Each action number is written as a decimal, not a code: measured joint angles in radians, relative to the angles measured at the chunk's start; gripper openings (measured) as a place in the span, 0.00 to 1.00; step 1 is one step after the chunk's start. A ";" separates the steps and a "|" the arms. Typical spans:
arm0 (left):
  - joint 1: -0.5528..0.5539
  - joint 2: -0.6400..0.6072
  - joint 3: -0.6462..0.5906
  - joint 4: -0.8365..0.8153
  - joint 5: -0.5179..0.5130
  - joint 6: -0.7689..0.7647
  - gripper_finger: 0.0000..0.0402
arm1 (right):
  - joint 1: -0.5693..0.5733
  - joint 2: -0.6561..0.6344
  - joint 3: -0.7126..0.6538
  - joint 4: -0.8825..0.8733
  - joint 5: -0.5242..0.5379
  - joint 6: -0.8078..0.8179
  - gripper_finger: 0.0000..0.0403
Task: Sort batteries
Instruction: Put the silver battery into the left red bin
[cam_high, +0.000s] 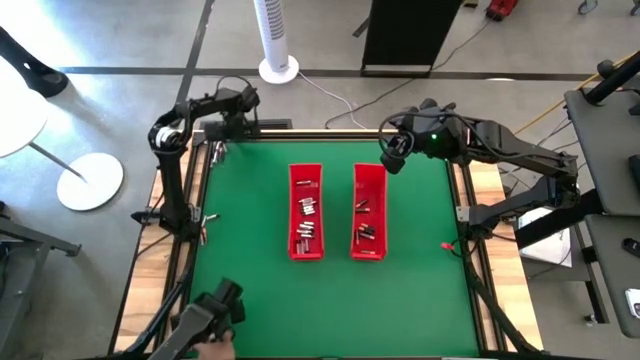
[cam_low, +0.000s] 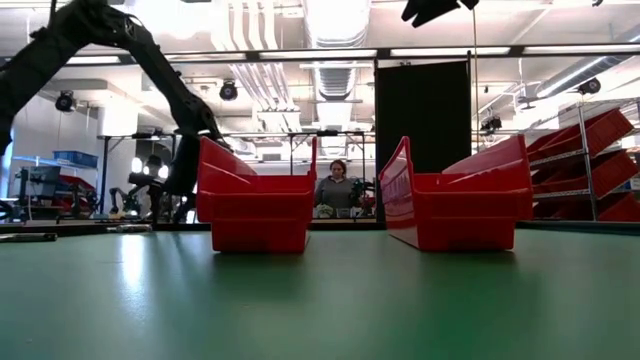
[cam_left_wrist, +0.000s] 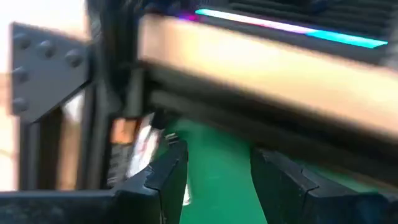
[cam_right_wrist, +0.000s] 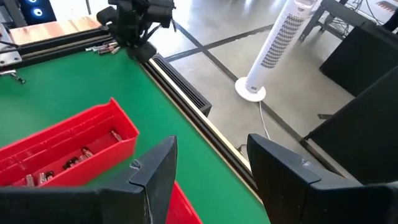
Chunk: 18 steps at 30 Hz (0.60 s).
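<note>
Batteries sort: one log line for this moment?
left gripper: open, empty, far-left table corner | right gripper: open, empty, above far end of right tray | batteries: in both trays

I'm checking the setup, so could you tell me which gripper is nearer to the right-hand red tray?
Right. The right gripper hangs open just beyond the far end of that tray; the left gripper is open at the table's far left corner.

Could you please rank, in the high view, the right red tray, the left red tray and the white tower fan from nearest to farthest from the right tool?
From the right tool, above the table's far edge:
1. Right red tray, just below it in the picture.
2. Left red tray, farther toward the left arm.
3. White tower fan, on the floor beyond the table.
</note>
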 joint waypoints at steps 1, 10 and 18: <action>0.001 -0.007 0.013 0.008 0.013 0.009 0.39 | 0.000 0.000 -0.002 0.000 0.000 -0.003 0.47; 0.011 -0.092 -0.029 0.054 0.022 -0.071 0.39 | -0.023 0.000 -0.024 0.002 0.011 -0.041 0.47; 0.015 -0.099 -0.168 0.145 0.144 -0.265 0.39 | -0.026 0.000 -0.072 -0.006 0.025 0.056 0.47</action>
